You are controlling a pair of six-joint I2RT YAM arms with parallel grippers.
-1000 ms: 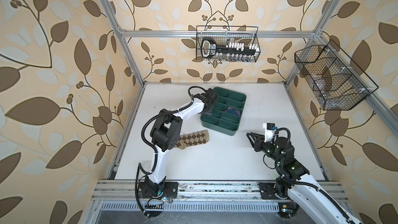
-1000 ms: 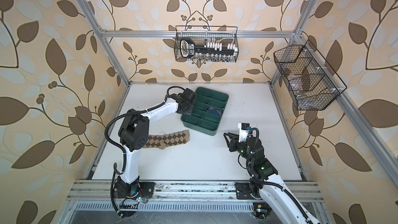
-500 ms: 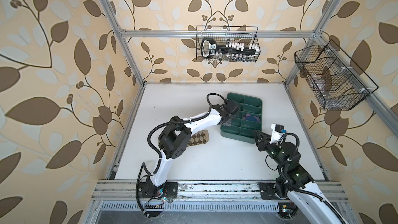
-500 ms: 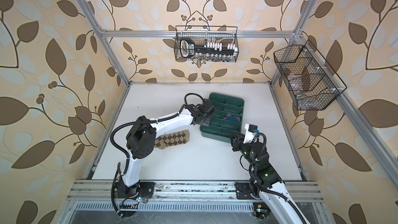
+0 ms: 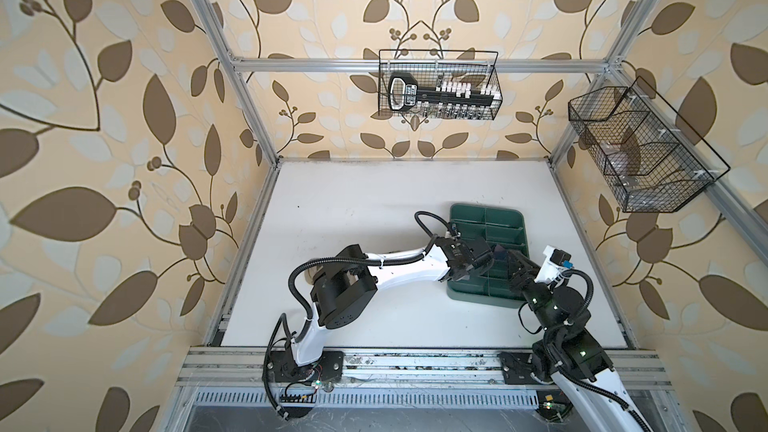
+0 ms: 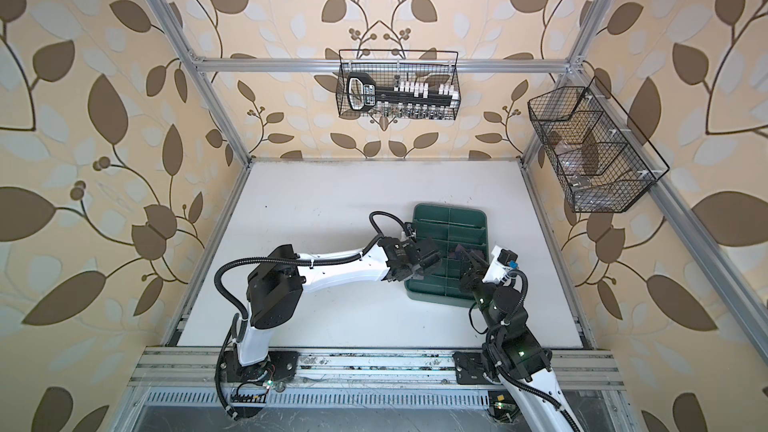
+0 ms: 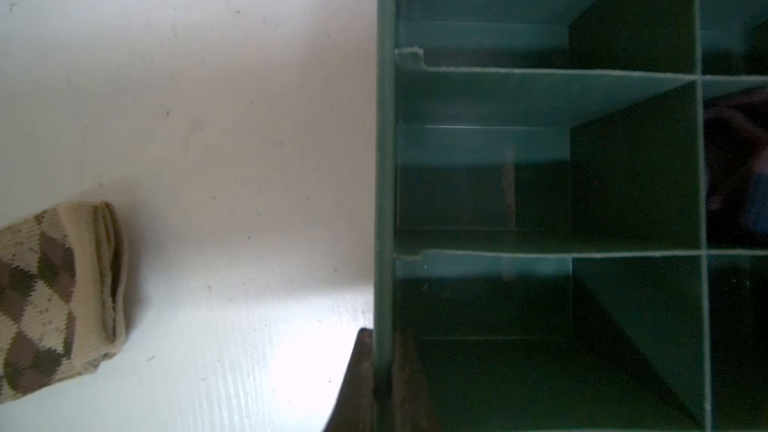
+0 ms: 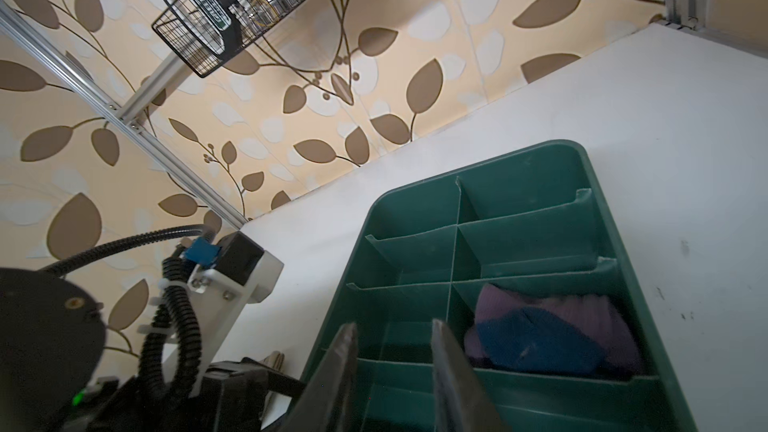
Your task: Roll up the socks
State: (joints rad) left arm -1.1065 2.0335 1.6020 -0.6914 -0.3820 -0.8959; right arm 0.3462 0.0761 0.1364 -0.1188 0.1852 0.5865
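The left arm (image 5: 399, 270) bends at the elbow and stretches out low, far over to the right side. The left pincer (image 7: 381, 361) is squeezed tight on the side wall of the green tray (image 7: 384, 160), with one finger on each side of it. The right arm (image 5: 557, 309) comes up from the front and leans forward. The right pincer (image 8: 392, 342) points forward and a bit down. Its two fingers (image 8: 343, 351) stand apart with nothing between them. The two pincers are near each other.
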